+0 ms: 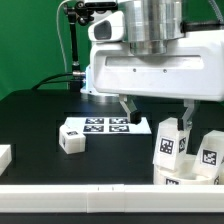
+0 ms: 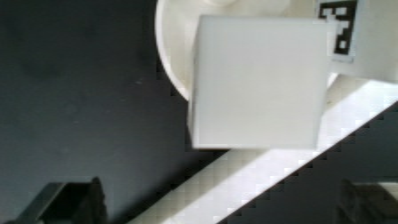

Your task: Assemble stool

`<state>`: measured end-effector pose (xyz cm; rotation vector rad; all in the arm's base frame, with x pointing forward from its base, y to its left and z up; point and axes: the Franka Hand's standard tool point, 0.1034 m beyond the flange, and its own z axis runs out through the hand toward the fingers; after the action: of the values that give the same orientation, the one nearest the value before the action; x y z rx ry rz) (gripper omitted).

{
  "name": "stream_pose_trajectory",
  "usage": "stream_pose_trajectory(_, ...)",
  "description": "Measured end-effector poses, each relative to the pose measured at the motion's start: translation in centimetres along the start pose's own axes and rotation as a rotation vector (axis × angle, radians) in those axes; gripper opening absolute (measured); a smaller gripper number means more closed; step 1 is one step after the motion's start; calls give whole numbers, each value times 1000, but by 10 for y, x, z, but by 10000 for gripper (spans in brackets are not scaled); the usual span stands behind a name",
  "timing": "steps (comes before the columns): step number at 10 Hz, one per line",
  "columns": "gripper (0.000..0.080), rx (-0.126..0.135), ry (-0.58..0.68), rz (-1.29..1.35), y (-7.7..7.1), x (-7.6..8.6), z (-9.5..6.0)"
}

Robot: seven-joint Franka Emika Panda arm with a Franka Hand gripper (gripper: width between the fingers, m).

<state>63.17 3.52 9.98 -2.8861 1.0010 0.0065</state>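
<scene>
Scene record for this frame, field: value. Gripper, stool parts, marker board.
gripper: open, empty
marker board: lying flat, mid-scene
single leg: alone, at the exterior view's left of the board
two legs: upright, close together, exterior view's right
seat disc: likely the round white part in the wrist view, partly covered by a white blocky part

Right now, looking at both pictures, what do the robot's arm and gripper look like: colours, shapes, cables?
The arm ends in a shiny grey metal cylinder above a wide white housing with rounded edges. The gripper has two slim grey fingers with black pads. A thin black cable runs beside the housing. No markings show.
</scene>
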Motion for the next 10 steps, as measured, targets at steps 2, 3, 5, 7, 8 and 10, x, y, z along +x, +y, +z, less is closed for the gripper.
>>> stream_pose_trajectory(2, 649, -5, -8, -6, -4, -7, 6)
stream_pose_trajectory(3, 526, -7, -10, -8, -5, -9, 8)
stream_pose_trajectory(5, 389, -10, -11, -10, -5, -10, 10)
stream_pose_trajectory(7, 331, -9, -10, -39, -3, -8, 10)
stream_pose_trajectory(8, 332, -8, -9, -33, -1, -6, 9)
stream_pose_trajectory(10, 332, -8, -9, -5, -2, -7, 10)
